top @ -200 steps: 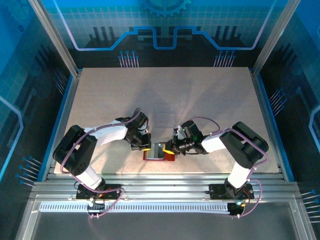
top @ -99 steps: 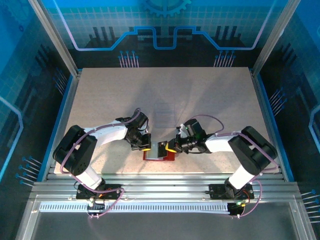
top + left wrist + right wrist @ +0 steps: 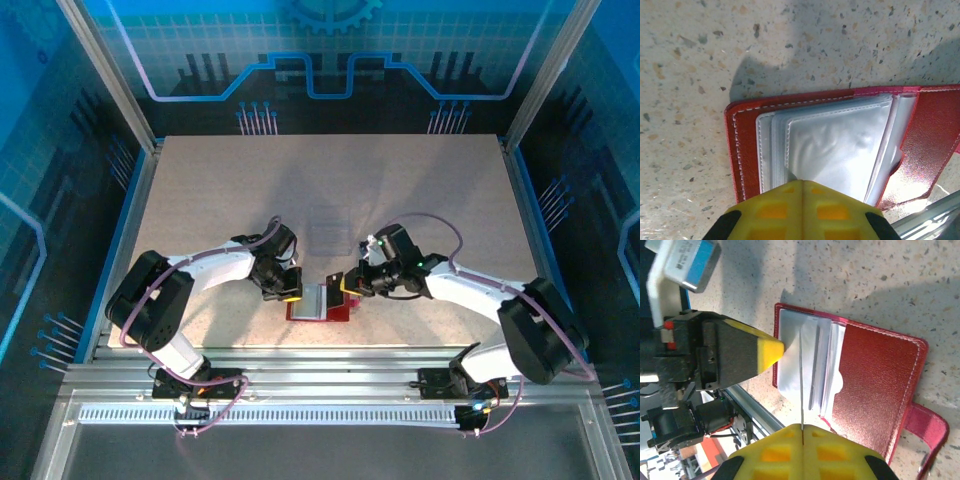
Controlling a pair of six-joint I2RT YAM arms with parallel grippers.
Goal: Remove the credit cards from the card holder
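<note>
The small red folding card holder (image 3: 338, 313) lay opened flat at the near edge of the speckled pale tabletop (image 3: 420, 200), between the two arms. Its long axis ran left to right and its pale grey pockets (image 3: 840, 140) were turned upward.

The left fingers (image 3: 807, 192) were together, their yellow tips set down on the left part of the pockets, apparently to pin the holder. Whether anything was pinched between them could not be told. The right fingers (image 3: 807, 435) were clamped on a dark card, already lifted clear of the pockets, above the right part of the holder.

Both arms were about equally near, with the holder directly under their tips. The coming move was judged to be carrying the drawn-out card away and setting it down.

The tabletop was flat and hard, so a thin card laid on it was judged awkward to lift again. Open room was seen to the far and right. A clear plastic box (image 3: 327, 225) lay well apart on the far side, and a metal rail (image 3: 330, 365) ran just near of the holder, so little room was left there.
</note>
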